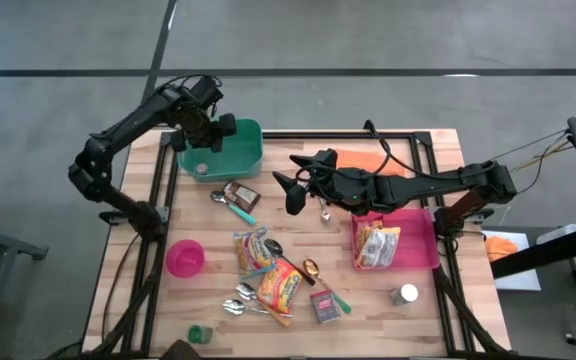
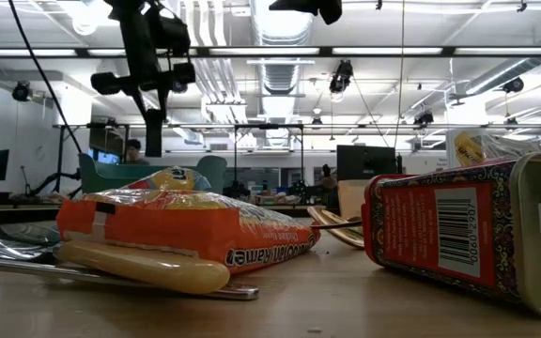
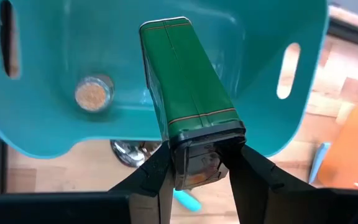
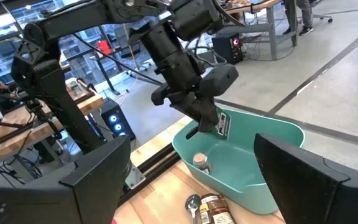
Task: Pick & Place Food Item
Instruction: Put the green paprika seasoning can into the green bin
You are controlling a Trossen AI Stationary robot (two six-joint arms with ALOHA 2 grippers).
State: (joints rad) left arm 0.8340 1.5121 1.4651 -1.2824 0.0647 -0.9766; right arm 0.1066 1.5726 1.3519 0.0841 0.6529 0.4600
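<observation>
Green tin (image 3: 188,81) held over teal bin (image 3: 61,134)
Left gripper (image 3: 194,165) fingers clamp the tin's narrow end; rigid, smooth metal, likely slippery. Right gripper (image 1: 293,190) hangs wide, empty

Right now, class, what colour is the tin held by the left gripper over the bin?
Dark green with thin gold lines, the tin; clearest in the left wrist view.
</observation>
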